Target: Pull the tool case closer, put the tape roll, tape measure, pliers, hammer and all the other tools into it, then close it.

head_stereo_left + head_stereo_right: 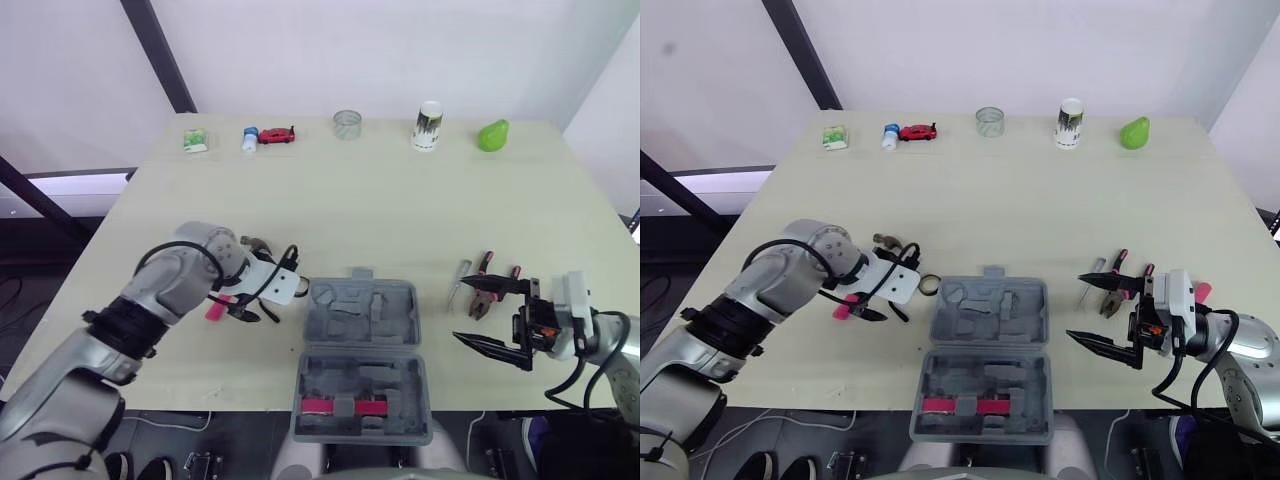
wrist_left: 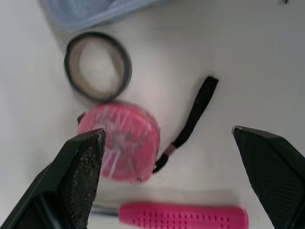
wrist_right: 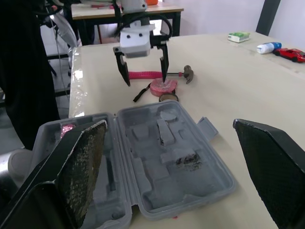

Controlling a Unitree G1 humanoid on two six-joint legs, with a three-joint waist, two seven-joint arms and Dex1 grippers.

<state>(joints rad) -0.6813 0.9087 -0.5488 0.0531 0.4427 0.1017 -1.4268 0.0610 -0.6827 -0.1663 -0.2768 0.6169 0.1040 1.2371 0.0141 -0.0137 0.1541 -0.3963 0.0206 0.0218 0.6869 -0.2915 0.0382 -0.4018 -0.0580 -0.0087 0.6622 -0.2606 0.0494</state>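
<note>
Left claw (image 2: 169, 130), spread wide, hovers over the tape measure (image 2: 119, 143); the hammer (image 3: 188, 73) points head-first away.

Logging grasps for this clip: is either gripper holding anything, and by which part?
Nothing held. Left gripper open over the tape measure; right gripper open, empty.

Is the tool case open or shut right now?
Open: the tool case lies with both halves spread flat on the table, moulded recesses facing up.
</note>
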